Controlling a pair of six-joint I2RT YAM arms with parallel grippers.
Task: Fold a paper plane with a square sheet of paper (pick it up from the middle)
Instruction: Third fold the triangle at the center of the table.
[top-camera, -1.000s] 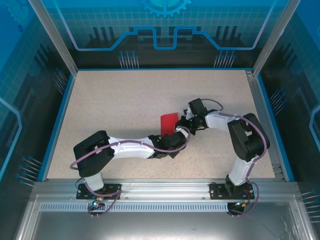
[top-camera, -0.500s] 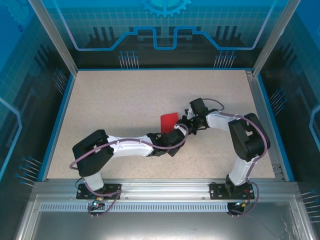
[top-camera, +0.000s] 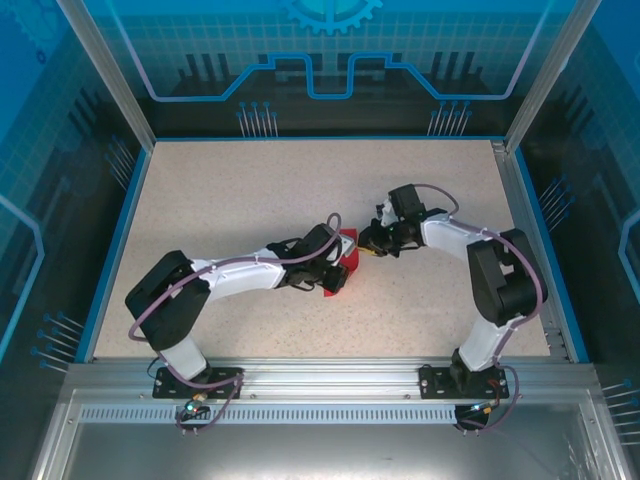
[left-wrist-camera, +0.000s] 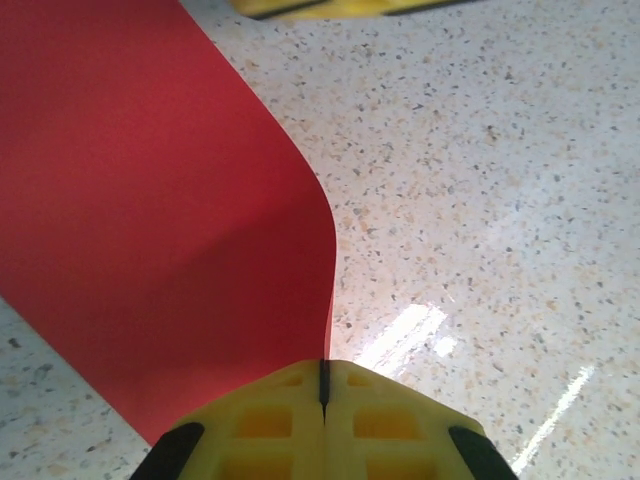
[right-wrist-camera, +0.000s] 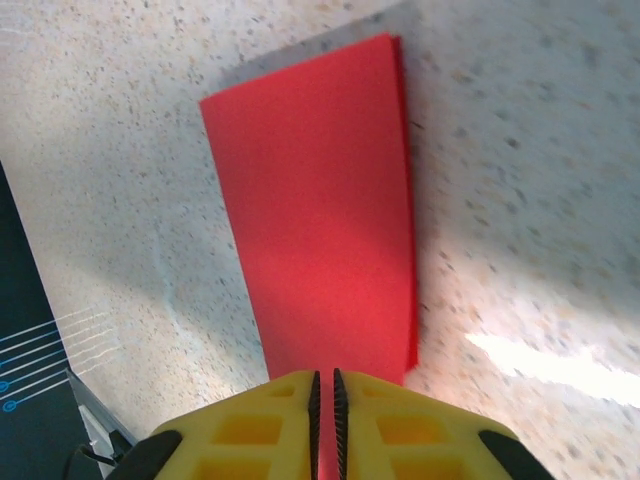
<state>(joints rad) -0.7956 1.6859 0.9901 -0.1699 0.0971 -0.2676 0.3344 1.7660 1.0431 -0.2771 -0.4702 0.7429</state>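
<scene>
The square sheet of paper (top-camera: 349, 260) is bright red and sits mid-table, bent over between both grippers. In the left wrist view the sheet (left-wrist-camera: 170, 200) curves over in a soft fold, and its edge runs into the seam of my left gripper (left-wrist-camera: 325, 362), which is shut on it. From above, the left gripper (top-camera: 337, 264) is at the sheet's left side. My right gripper (top-camera: 366, 243) is at its right edge. In the right wrist view the doubled sheet (right-wrist-camera: 320, 200) stretches away under the right gripper (right-wrist-camera: 324, 373), whose jaws are shut to a thin slit with red showing through.
The speckled beige table (top-camera: 240, 200) is bounded by a blue rim and aluminium posts (top-camera: 105, 70). A yellow fingertip (left-wrist-camera: 330, 8) of the right gripper shows at the top of the left wrist view. Both arm bases stand at the near edge.
My left arm turned at the wrist and its gripper closed on the sheet. The sheet went from lying flat to bent over. The right gripper opened briefly, closed again and shifted slightly.
</scene>
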